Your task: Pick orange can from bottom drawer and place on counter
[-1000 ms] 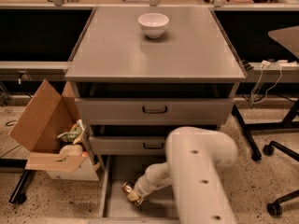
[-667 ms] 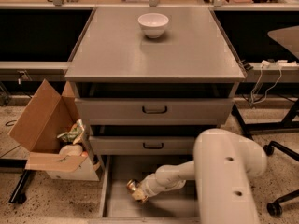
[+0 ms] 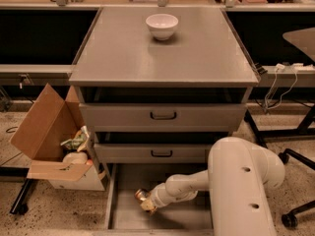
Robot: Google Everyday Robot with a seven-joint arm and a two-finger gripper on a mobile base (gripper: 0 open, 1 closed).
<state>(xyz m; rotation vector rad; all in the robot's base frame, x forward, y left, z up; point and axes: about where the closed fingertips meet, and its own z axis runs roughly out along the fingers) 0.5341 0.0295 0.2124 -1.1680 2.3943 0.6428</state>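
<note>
The bottom drawer [image 3: 123,215] is pulled out at the foot of the grey cabinet. My gripper [image 3: 146,202] is down inside it, near its left side, at the end of the white arm [image 3: 236,181] that reaches in from the right. The orange can [image 3: 141,195], small and bronze, is right at the gripper's tip, just above the drawer floor. Part of the can is hidden by the gripper. The counter [image 3: 197,53] is the cabinet's flat grey top.
A white bowl [image 3: 162,25] stands at the back middle of the counter. Two upper drawers with black handles [image 3: 163,115] are closed above the open one. An open cardboard box [image 3: 54,146] of rubbish stands left of the cabinet. Chair legs [image 3: 295,156] stand to the right.
The arm's big white elbow has swung to the right. The gripper and the can at its tip have shifted slightly up and right in the drawer.
</note>
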